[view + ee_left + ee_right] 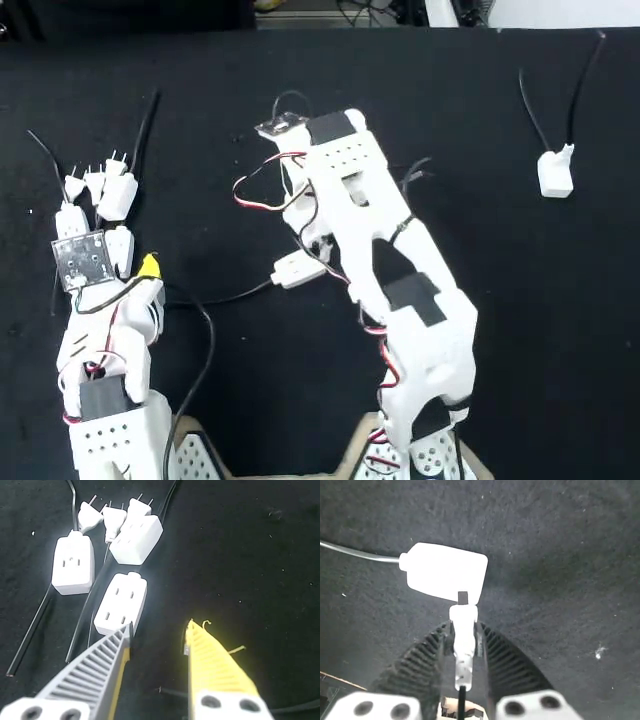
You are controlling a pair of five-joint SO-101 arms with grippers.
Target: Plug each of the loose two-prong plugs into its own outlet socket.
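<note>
My right gripper (463,630) is clamped shut on a white plug (463,616). The plug's long axis runs straight out from between the jaws, and its nose touches the near face of the white socket block (445,577), which lies crosswise dead ahead. So the coming move is, I judge, a push along that same line. I cannot tell how deep the prongs sit, since they are hidden where plug meets block. In the high view my own arm covers the joint. My left gripper (160,627) hangs partly open and holds nothing. An outlet block (120,604) lies just past its grey fingertip (125,632), with its long axis pointing away from me. The loose plugs (114,517) lie beyond, so the left arm is the nearer one for those.
</note>
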